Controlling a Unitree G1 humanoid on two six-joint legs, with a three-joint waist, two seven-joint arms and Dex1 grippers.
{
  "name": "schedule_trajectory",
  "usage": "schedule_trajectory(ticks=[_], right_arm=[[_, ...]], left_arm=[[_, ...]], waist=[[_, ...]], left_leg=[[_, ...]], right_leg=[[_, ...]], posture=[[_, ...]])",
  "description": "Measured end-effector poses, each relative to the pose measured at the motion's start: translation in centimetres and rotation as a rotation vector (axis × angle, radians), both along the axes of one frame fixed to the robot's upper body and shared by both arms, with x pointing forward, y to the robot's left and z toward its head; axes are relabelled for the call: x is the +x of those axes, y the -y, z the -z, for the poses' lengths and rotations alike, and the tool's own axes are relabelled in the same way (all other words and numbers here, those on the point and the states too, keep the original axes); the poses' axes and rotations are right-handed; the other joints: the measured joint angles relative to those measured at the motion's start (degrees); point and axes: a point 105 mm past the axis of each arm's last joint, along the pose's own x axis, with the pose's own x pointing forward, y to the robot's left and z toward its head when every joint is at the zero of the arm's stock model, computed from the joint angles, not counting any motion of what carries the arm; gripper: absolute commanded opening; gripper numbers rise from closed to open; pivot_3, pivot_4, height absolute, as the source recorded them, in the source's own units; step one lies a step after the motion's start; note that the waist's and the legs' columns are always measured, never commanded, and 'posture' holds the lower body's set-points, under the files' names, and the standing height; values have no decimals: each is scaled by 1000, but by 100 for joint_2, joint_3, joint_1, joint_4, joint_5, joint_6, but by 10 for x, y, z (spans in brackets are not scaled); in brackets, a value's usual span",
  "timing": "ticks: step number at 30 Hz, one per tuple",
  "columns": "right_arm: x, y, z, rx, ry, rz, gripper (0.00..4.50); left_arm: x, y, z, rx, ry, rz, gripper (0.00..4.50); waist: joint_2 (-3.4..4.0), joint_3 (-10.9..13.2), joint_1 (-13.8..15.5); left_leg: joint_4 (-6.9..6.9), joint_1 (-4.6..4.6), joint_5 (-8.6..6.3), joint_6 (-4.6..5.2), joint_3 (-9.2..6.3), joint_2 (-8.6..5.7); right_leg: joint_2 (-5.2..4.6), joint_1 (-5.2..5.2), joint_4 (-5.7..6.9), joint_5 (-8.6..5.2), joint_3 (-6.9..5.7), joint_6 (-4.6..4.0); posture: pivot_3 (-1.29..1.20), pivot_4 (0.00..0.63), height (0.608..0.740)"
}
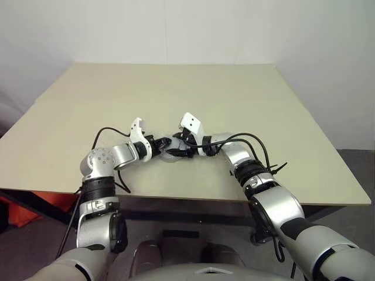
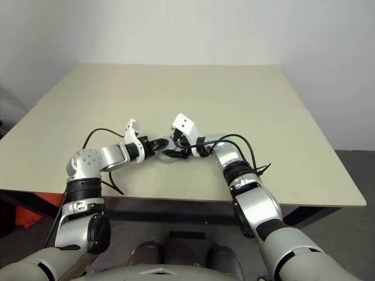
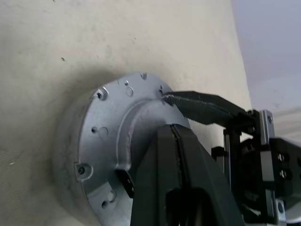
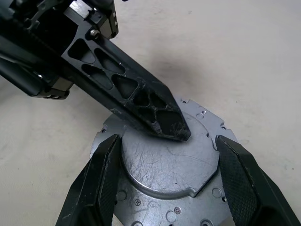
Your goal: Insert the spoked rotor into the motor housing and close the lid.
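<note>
Dull grey round metal lid (image 4: pixel 164 174) with notched edge lies flat near the beige table (image 1: pixel 176 88) front edge, middle. My right gripper (image 4: pixel 164 165) is closed on its raised centre; my left gripper (image 4: pixel 162 125), fingers pressed together, tip touching it.

One lid (image 4: pixel 164 165), two grippers, one table (image 1: pixel 176 93).

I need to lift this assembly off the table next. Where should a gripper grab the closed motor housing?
By the raised round boss on the lid, from above, fingers on opposite sides as the right gripper now straddles it; the notched flange lies too flat to pinch.
</note>
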Motion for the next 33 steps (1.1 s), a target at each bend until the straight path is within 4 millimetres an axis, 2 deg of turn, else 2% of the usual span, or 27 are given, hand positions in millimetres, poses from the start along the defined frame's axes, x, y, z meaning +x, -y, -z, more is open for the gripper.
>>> schedule_trajectory(ticks=[18,29,33], right_arm=[[1,-1,0,4,-15,18,3081],[1,-1,-1,23,-69,35,3081],[-1,3,-2,25,-76,16,4390]], left_arm=[[-4,-5,-4,91,-59,-35,0],[-5,-9,-5,88,-71,-46,0],[-5,-10,-6,83,-71,-50,0]], waist=[[2,-1,-3],[3,0,-8],[2,-1,0]], left_leg=[[-9,13,0,-1,-2,2],[-15,20,0,-1,-4,2],[-18,10,-1,1,-4,1]], right_leg=[[0,10,-3,-6,1,10],[0,7,-8,-7,1,12],[0,2,-18,-7,0,13]], posture=[[0,0,740],[0,0,740],[0,0,740]])
